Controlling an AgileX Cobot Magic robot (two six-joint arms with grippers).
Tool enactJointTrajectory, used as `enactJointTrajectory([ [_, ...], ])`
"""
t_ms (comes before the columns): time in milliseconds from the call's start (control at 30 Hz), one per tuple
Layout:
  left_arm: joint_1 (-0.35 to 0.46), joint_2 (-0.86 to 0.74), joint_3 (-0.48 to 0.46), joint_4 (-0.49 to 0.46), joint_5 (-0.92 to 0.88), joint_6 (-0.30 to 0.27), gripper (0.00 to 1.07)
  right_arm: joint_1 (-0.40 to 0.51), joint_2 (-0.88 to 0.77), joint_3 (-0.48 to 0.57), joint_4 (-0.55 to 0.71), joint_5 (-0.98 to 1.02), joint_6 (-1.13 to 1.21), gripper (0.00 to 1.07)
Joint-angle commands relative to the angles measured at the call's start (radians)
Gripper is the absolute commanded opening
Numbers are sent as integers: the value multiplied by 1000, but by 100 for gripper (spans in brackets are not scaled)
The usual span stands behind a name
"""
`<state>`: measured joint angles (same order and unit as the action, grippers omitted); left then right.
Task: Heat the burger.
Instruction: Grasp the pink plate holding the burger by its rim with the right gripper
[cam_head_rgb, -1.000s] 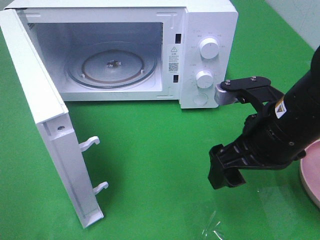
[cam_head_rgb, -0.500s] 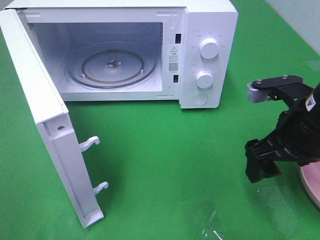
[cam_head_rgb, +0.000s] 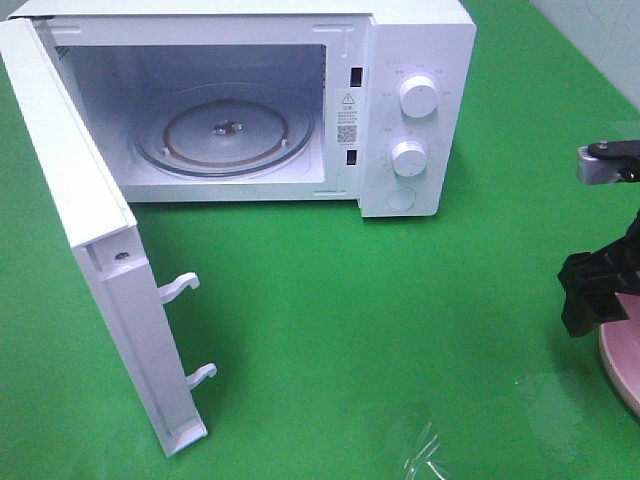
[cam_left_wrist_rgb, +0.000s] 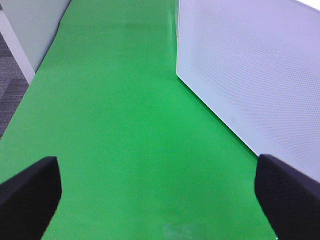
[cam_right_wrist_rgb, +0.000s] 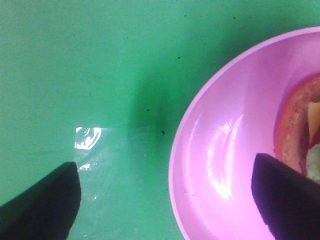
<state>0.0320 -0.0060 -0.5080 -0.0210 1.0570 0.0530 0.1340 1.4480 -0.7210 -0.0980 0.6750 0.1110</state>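
Note:
The burger (cam_right_wrist_rgb: 299, 129) shows only in the right wrist view, as a reddish-brown edge with a bit of yellow on the pink plate (cam_right_wrist_rgb: 220, 150). In the high view that plate (cam_head_rgb: 622, 368) is cut off by the right edge, and the burger is out of frame there. My right gripper (cam_right_wrist_rgb: 165, 205) hangs open above the plate's rim, one finger over the plate and the other over the mat. In the high view it (cam_head_rgb: 592, 298) is at the far right. My left gripper (cam_left_wrist_rgb: 160, 200) is open over bare mat beside the microwave door (cam_left_wrist_rgb: 250, 65).
The white microwave (cam_head_rgb: 415, 110) stands at the back with its door (cam_head_rgb: 90, 250) swung wide open to the left. Its glass turntable (cam_head_rgb: 225, 135) is bare. A shiny patch of clear tape (cam_head_rgb: 425, 455) lies on the green mat near the front edge.
My right arm has swung to the right, from in front of the microwave's dials to the plate at the right edge. Nothing else moved.

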Motion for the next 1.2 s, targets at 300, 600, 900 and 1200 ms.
enactJointTrajectory([
  [300, -7, -19, 5, -9, -14, 0, 98, -16, 87, -1, -50, -17, 12, 83],
  [600, -7, -19, 5, -9, -14, 0, 98, -16, 158, -1, -63, -62, 40, 82],
  [900, -7, -19, 5, -9, -14, 0, 98, -16, 254, -1, -84, -97, 60, 80],
  [1200, -7, -19, 5, -9, -14, 0, 98, -46, 291, -1, -93, -133, 76, 79],
])
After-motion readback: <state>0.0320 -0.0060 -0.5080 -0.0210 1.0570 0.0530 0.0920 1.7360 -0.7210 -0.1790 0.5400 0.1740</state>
